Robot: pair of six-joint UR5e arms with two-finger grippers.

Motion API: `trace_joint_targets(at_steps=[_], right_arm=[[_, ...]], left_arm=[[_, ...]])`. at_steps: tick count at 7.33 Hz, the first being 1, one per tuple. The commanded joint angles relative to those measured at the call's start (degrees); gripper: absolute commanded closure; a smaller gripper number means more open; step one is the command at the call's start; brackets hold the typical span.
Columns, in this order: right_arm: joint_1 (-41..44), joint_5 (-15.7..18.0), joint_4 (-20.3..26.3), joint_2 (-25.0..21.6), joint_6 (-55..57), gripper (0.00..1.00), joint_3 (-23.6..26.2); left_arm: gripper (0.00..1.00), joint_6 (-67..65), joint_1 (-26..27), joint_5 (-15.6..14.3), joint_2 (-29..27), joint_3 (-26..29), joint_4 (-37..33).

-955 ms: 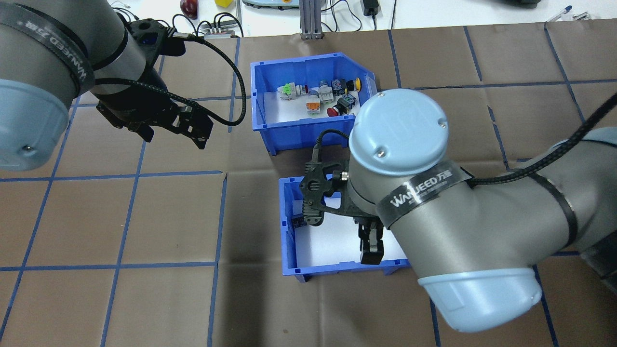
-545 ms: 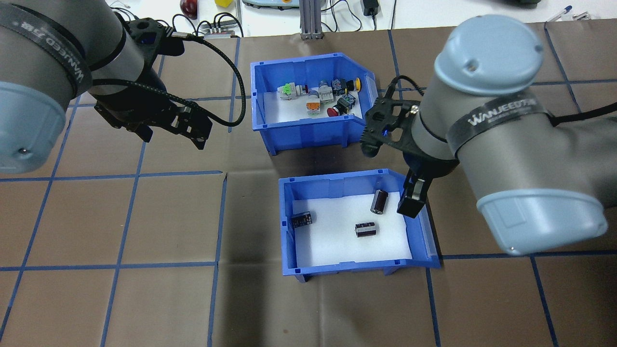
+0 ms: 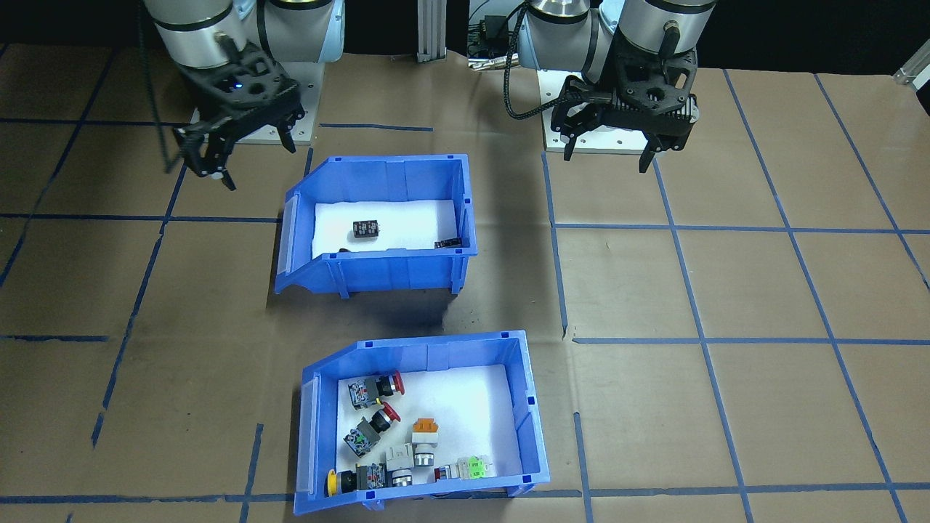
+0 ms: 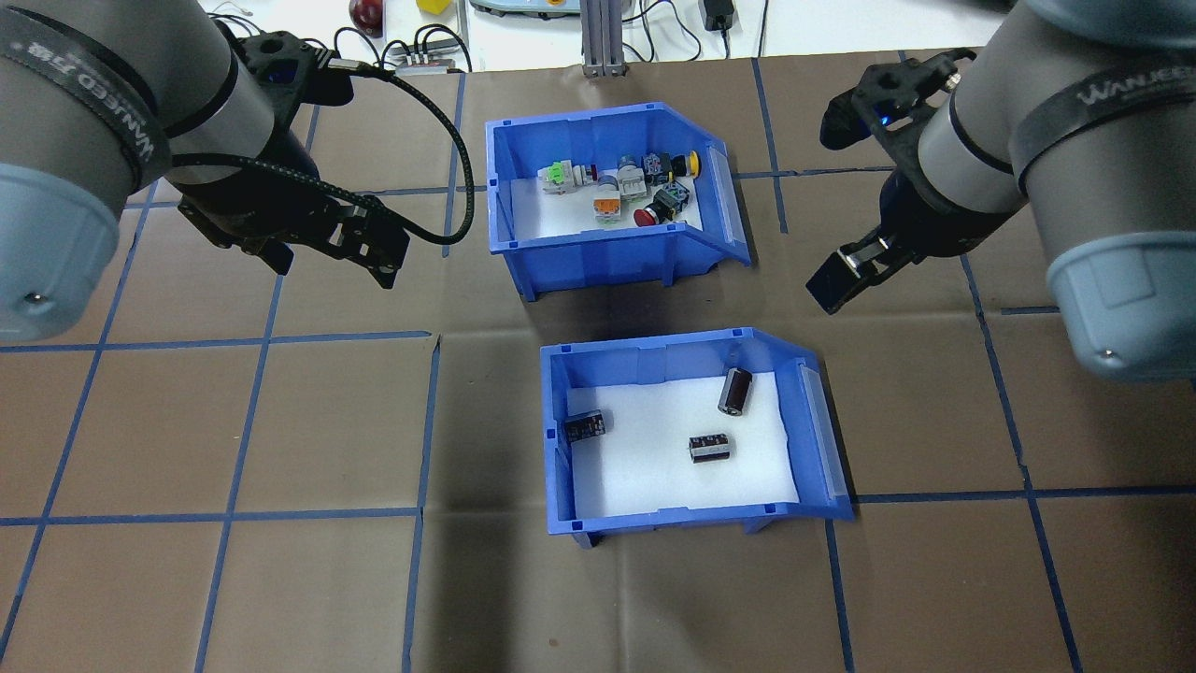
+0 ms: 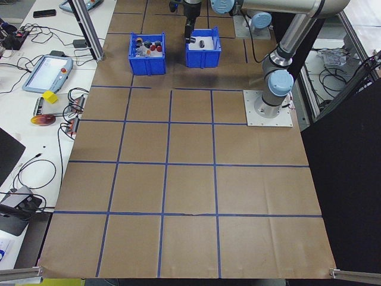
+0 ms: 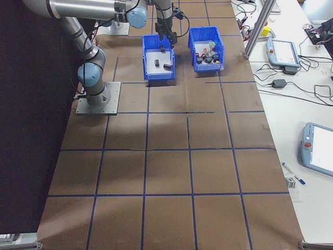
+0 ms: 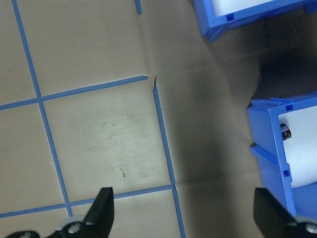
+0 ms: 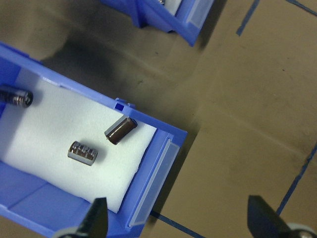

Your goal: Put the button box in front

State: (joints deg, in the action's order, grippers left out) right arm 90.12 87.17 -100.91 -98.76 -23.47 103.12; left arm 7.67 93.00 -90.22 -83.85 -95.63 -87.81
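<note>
Bins sit in the middle of the brown table (image 4: pixel 280 579) — two blue ones, one behind the other. The button box (image 4: pixel 523 252) is the one farther from the robot, on the side where the operators' desk is. It has white foam inside and a little pile of push buttons (image 4: pixel 621 182) in red, yellow, orange and green. From the front-facing camera the button box (image 3: pixel 534 443) is the one at the bottom, with the buttons (image 3: pixel 385 443) lying toward its left and front.

The other blue bin (image 4: pixel 561 505) is closer to the robot. It also has white foam and holds three small dark cylinders (image 4: pixel 710 446). The two bins do not touch; a strip of table shows between them.

The left gripper (image 4: pixel 360 245) hangs above the table, off to the left of the button box. Its fingers are spread wide and hold nothing — the left wrist camera shows both tips far apart with bare table between them.

The right gripper (image 4: pixel 846 276) hangs to the right of both bins, above the table and near the gap between them. Its fingers are spread wide too, and nothing is in them. The right wrist camera looks down on the cylinder bin (image 8: pixel 158 163) and all three of its cylinders (image 8: pixel 120 130).

Neither gripper touches a bin.
</note>
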Motion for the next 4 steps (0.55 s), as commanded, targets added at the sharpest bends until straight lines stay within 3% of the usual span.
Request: trace_joint_targets(at_steps=[1,3,4], right_arm=[[-0.38,0.45,2.80,4.52,8.52,0.00,-7.28],[-0.56,0.80,7.54,8.13,15.68,0.00,-11.96],[-0.56,0.98,7.83,8.23,18.96,0.00,-11.20]], left_arm=[[0.01,-0.03,-0.01,0.04,0.01,0.00,0.01],[0.01,-0.03,-0.01,0.04,0.01,0.00,0.01],[0.01,0.06,-0.01,-0.13,0.09,0.00,0.01]])
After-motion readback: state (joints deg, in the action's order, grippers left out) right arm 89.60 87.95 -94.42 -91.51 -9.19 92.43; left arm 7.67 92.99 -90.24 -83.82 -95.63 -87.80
